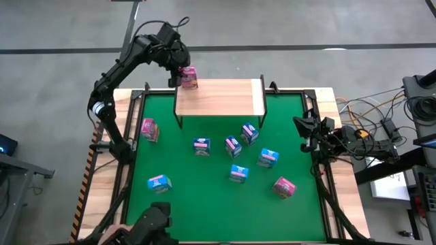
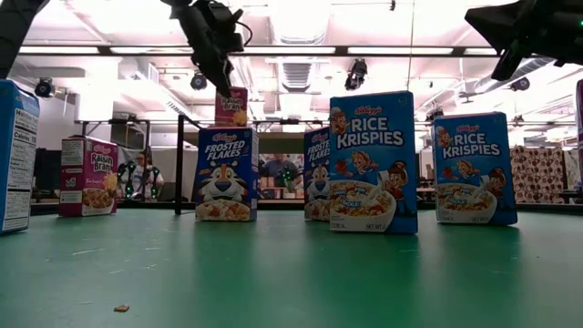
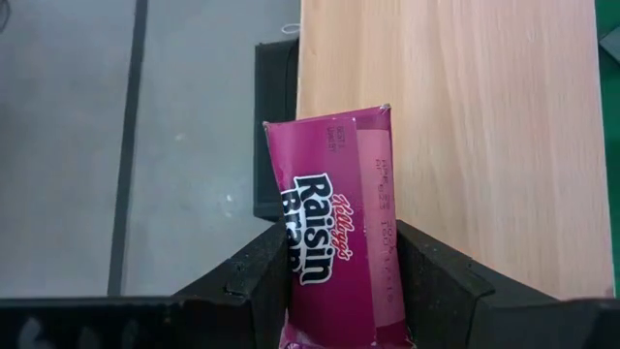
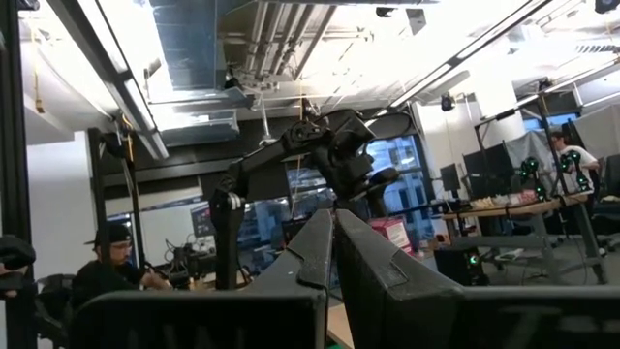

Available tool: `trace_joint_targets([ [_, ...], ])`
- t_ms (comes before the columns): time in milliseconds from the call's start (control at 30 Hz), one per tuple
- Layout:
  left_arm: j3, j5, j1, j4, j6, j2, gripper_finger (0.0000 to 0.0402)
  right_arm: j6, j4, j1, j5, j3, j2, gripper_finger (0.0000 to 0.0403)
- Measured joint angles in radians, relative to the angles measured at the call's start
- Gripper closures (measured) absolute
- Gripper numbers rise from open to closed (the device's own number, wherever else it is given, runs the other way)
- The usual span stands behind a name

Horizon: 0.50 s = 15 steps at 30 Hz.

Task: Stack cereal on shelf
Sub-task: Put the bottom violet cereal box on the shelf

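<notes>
Left tool point(image 1: 182, 73) clamped on a pink box point(image 1: 189, 78) over the shelf point(image 1: 225, 96) corner; right tool point(image 1: 300, 125), fingers together, waits beside the mat point(image 1: 204, 190)

There are 9 cereal boxes in the high view: 3 pink and 6 blue. 1 pink box point(image 1: 189, 77) sits at the left end of the 1 shelf point(image 1: 225, 99); the other 2 pink boxes point(image 1: 149, 129) point(image 1: 284, 186) lie on the 1 green mat point(image 1: 204, 197). The 6 blue boxes point(image 1: 159, 182) point(image 1: 201, 145) point(image 1: 233, 145) point(image 1: 249, 133) point(image 1: 268, 158) point(image 1: 238, 173) are all on the mat. There are 2 arms, each with 1 gripper: left point(image 1: 178, 68) and right point(image 1: 304, 126).
</notes>
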Motion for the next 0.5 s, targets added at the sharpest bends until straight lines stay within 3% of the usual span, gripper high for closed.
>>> trace_joint_targets([
  [500, -0.002, 0.008, 0.000, 0.010, 0.001, 0.000, 0.0251, 0.001, 0.000, 0.000, 0.000, 0.000, 0.000, 0.0394],
])
